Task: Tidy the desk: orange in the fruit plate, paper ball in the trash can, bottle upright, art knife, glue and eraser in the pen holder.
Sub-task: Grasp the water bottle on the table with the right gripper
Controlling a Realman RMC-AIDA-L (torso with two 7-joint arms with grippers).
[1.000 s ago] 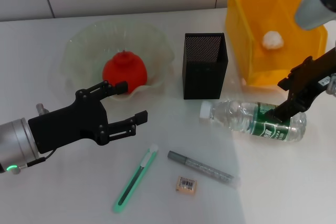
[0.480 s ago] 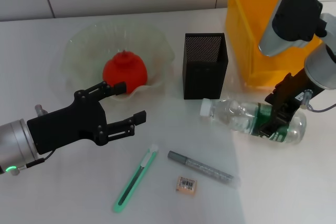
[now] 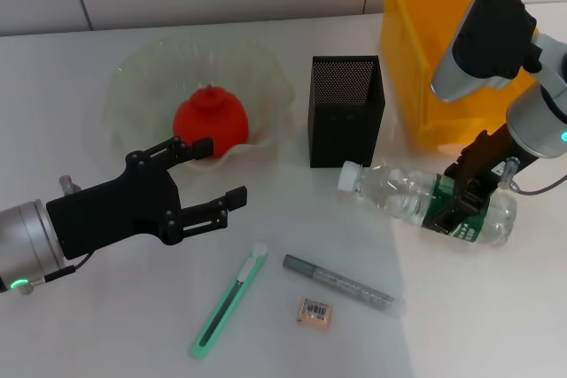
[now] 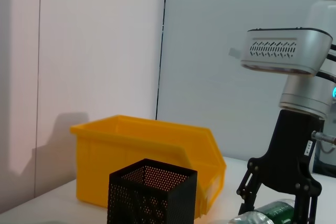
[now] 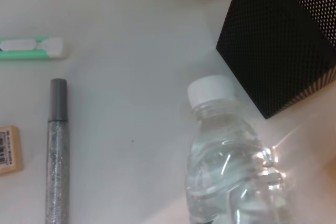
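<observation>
The right gripper (image 3: 456, 196) has its jaws set astride the bottle (image 3: 425, 204), which lies on its side on the white tabletop (image 3: 106, 325) with its cap beyond the jaws toward the pen holder (image 3: 345, 111); a grip at the labelled middle suits tipping it upright. Whether they clamp yet, I cannot tell. The left gripper (image 3: 213, 179) hangs idle, jaws apart. A pale wall backs the tabletop.
</observation>
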